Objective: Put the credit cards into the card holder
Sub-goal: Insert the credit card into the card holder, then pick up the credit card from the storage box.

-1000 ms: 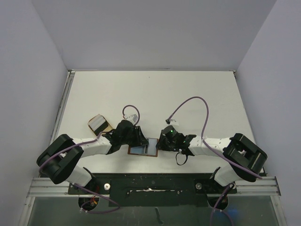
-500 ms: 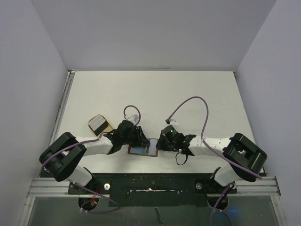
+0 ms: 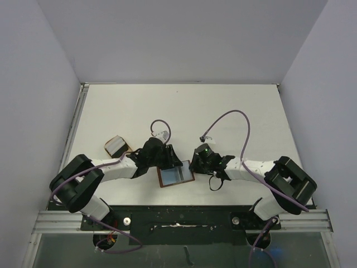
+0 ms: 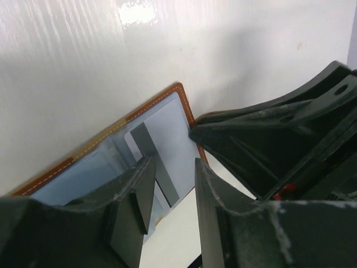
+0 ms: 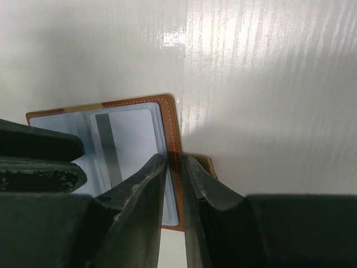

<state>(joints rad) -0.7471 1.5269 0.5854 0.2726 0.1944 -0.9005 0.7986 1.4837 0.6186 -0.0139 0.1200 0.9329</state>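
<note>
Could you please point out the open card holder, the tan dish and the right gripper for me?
card holder (image 3: 175, 175): top external view, its pale blue inside.
tan dish (image 3: 126, 150): top external view, its brown rim.
right gripper (image 5: 174, 164): right wrist view, midway between its fingertips.

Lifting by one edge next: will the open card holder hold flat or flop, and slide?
Likely floppy: the card holder is thin stitched leather lying open, so the half away from the right gripper may sag. Probably light, and apt to slide on the glossy table.
</note>
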